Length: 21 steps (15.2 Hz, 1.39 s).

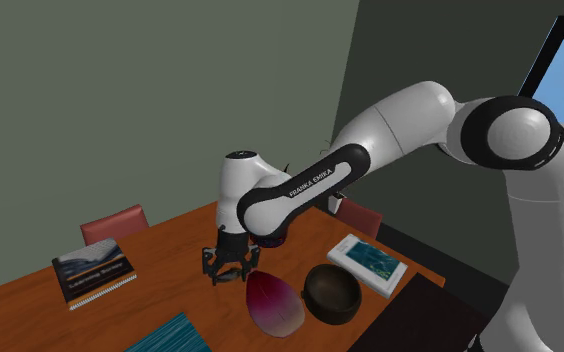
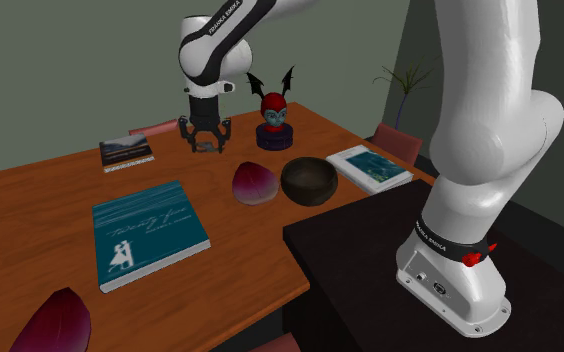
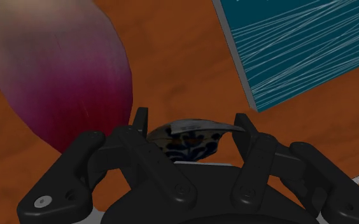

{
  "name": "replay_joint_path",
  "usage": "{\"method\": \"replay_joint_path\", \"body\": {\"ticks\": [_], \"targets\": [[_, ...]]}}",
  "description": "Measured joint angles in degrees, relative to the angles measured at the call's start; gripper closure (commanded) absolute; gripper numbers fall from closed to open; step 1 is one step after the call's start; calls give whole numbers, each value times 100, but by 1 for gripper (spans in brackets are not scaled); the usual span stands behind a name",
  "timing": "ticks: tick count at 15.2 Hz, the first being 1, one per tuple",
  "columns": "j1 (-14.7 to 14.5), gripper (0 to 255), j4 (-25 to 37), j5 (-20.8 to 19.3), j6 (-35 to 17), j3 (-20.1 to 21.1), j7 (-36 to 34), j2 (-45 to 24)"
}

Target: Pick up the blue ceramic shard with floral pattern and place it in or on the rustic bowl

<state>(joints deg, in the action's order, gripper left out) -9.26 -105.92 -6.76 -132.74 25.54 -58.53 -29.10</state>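
Observation:
A small blue-and-white patterned shard (image 3: 188,139) sits between my black fingers, and both touch its ends. My gripper (image 3: 191,124) is shut on it, pointing down just over the wooden table (image 1: 170,255). In the shoulder view the gripper (image 1: 226,268) hangs to the left of the dark round bowl (image 1: 332,292). In the second exterior view the gripper (image 2: 205,140) is behind and left of the bowl (image 2: 307,180). The shard shows as a small greyish piece in both outside views.
A purple petal-shaped piece (image 1: 275,302) lies between gripper and bowl, and another (image 2: 55,325) is at the near table edge. A teal book (image 2: 148,230), a spiral-bound book (image 1: 92,270), a white-edged book (image 1: 368,262) and a winged red figurine (image 2: 273,112) also stand on the table.

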Motion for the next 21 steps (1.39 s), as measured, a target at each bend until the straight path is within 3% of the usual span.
{"method": "replay_joint_path", "body": {"ticks": [5,9,16,21], "targets": [[116,255,-78,129,199,77,92,287],[471,255,-1075,443,-142,207,406,973],[1161,255,-2836,1373,-543,332,1523,2395],[1377,255,-3852,2057,-627,188,2419,3330]]}}
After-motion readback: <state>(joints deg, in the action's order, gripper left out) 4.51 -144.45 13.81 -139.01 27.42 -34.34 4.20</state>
